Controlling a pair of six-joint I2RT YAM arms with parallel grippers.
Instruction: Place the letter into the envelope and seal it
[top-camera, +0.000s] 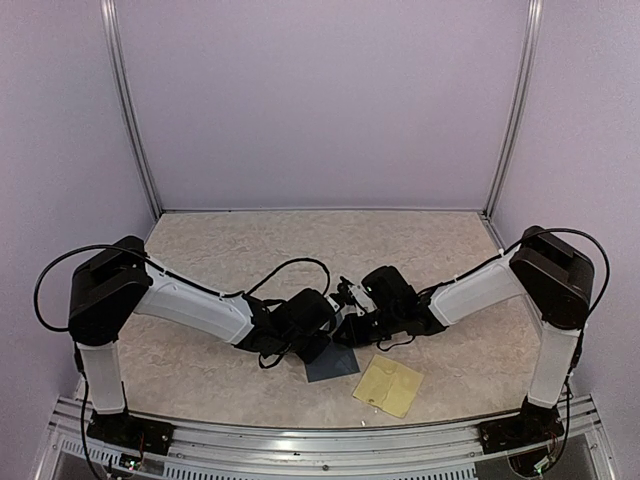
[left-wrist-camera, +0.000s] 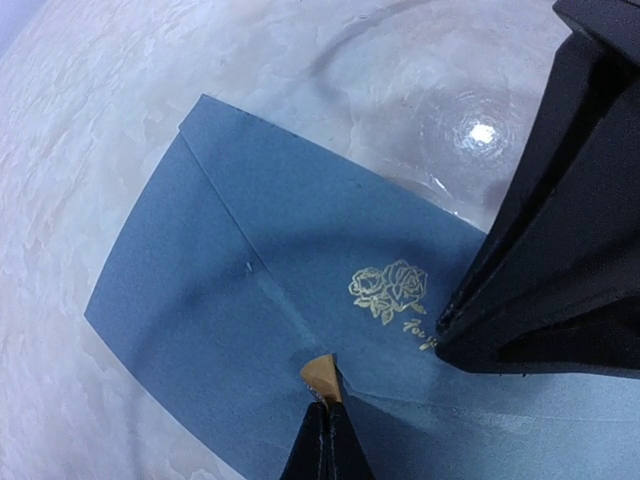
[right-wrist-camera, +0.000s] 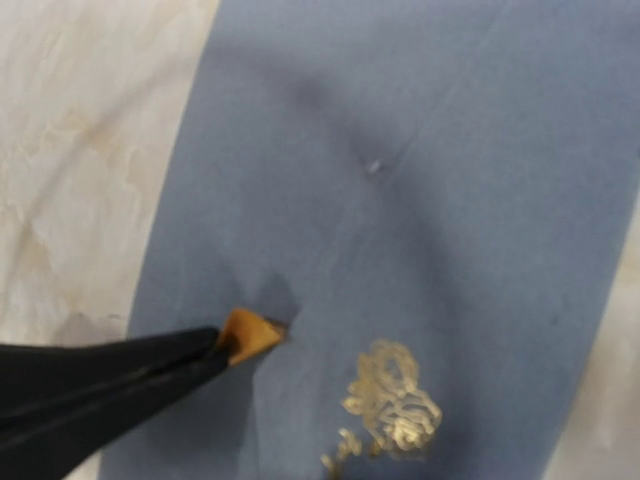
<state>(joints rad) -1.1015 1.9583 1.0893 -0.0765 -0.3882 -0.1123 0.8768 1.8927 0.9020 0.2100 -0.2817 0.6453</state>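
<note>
The slate-blue envelope (top-camera: 338, 366) lies flat on the table between the two arms, with a gold rose (left-wrist-camera: 388, 290) printed on it. My left gripper (left-wrist-camera: 327, 405) is shut on a small round brown sticker (left-wrist-camera: 322, 374), folded between its fingertips. The sticker touches the envelope (left-wrist-camera: 250, 230) where the flap's creases meet. The right wrist view shows the same sticker (right-wrist-camera: 250, 335) and the left gripper (right-wrist-camera: 212, 347) over the envelope (right-wrist-camera: 450, 150). My right gripper (left-wrist-camera: 445, 335) is shut, its tip down on the envelope beside the gold writing. The letter is out of view.
A tan sheet of stickers (top-camera: 388, 386) lies just right of the envelope near the front edge. Both forearms crowd the middle of the marbled table (top-camera: 300, 250). Walls and metal posts close in the back and sides.
</note>
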